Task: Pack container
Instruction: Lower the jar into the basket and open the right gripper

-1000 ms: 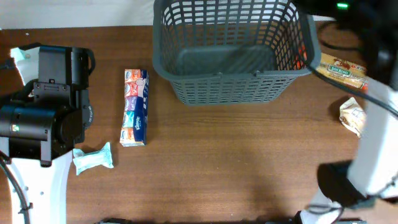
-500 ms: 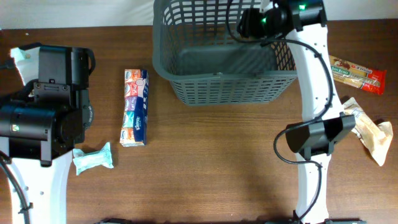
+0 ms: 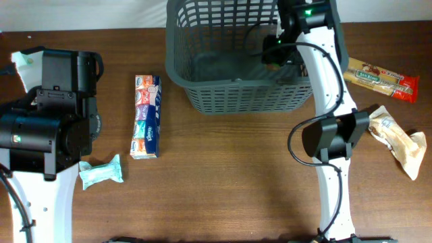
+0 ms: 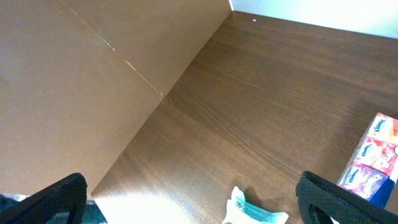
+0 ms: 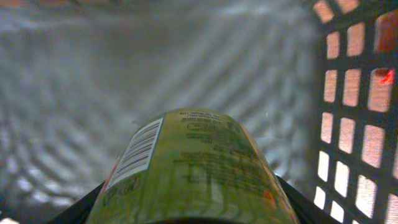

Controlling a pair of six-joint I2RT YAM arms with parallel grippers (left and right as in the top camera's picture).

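Nearest the arms' bases, a small teal soft-pack lay crinkled on the wooden table, just beside the left arm. The left gripper hung over that corner with its jaws spread to the full and nothing between them. It was judged to be parked clear while the other arm worked. Farther out lay a long, flat strip of printed tissue packs in glossy film.

At the right, well apart from these, lay a crumpled pale bag and, beyond it, a slim red-ended wrapper. Both were outside the container and had seemingly not yet been packed.

Farthest, the container, a dark grey plastic basket with lattice walls, a thick rim and a solid floor, stood at the table's far edge. The right gripper reached down inside it near the right wall, its jaws part-spread and clamped on a smooth green-labelled cylinder bearing a barcode. The cylinder was gripped by its round sides, probably for release onto the floor; whether it touched the floor could not be seen.
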